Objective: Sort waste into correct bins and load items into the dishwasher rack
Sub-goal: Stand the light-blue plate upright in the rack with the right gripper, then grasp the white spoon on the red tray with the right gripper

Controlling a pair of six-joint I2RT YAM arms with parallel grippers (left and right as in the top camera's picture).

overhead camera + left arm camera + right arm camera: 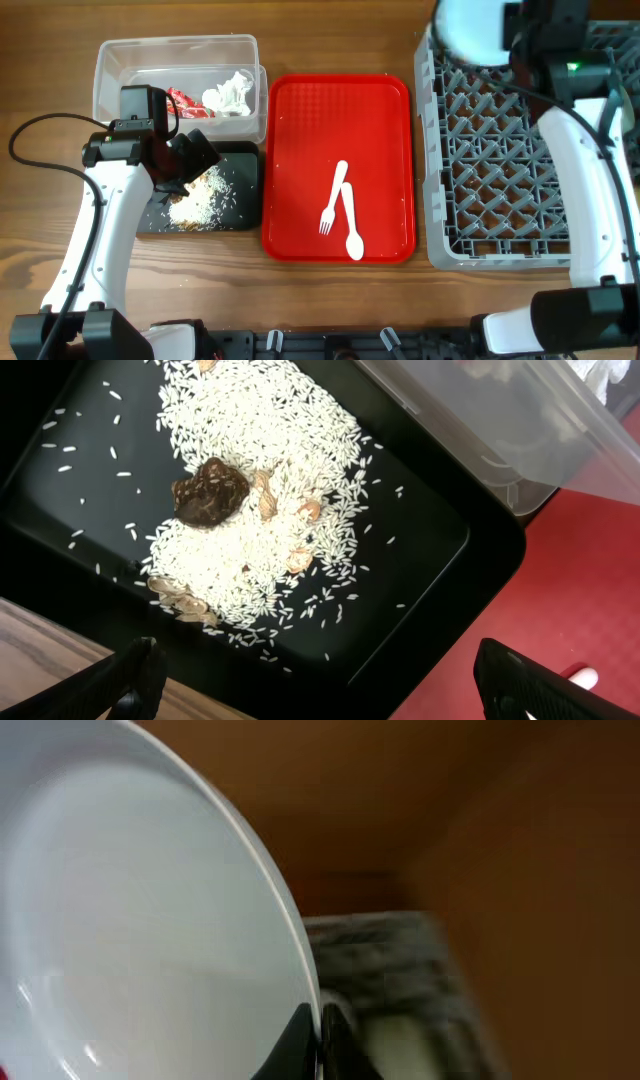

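Observation:
My left gripper [320, 680] is open and empty, hovering over the black tray [430, 540] that holds rice scraps [260, 480] with a brown lump [210, 490]. Overhead, it [185, 160] is above the tray's [245, 170] left part. The clear tub [110, 70] behind holds the red wrapper [183, 100] and white tissue [230, 93]. My right gripper [318, 1040] is shut on the rim of the pale blue plate [130, 920], held above the grey dishwasher rack's [500, 170] back left corner [472, 28]. The white fork [333, 200] and spoon [350, 225] lie on the red serving tray [300, 120]. The bowls are out of view.
The red serving tray lies between the bins and the rack. The clear tub's wall [500, 430] stands right against the black tray's far side. A black cable [40, 130] loops at the far left.

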